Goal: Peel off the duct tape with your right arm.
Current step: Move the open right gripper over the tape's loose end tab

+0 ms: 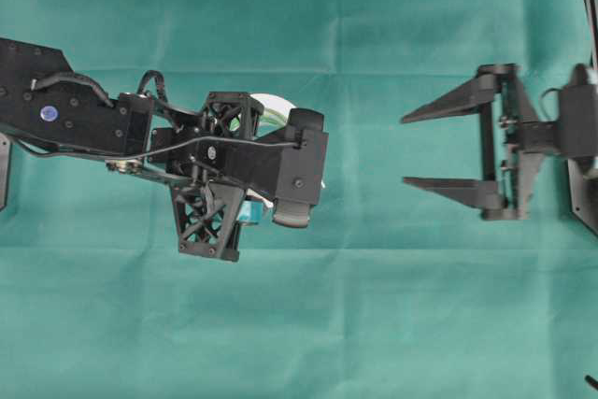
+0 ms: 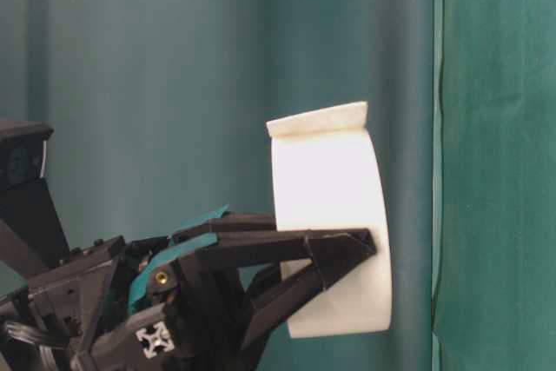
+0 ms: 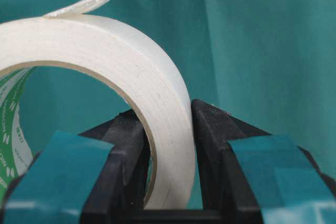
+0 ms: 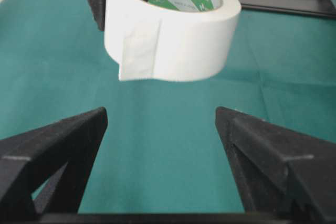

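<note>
The white ring-shaped roll of duct tape with a green-printed inner core (image 4: pixel 173 27) is held off the green cloth-covered table (image 1: pixel 299 324) by the left gripper (image 3: pixel 170 145), whose teal-padded black fingers (image 3: pixel 126 145) are clamped across the ring's wall, one inside the core and one on the outer face. Judged purpose: the roll is presented on edge, facing the right side, so its loose end is reachable. That loose end, a short white tab (image 4: pixel 137 53), lifts away from the outer winding; in the left wrist view it sticks up off the top of the roll. The left arm (image 1: pixel 75 109) reaches in from the left of the overhead view, its wrist covering most of the roll there. The right gripper (image 1: pixel 447 147), black with two long pointed fingers, has its jaws spread wide with nothing between them; it points level toward the roll and stands well apart from it. Peeling not yet begun. Next move likely calls for closing the gap and aligning the fingers around the tab.
</note>
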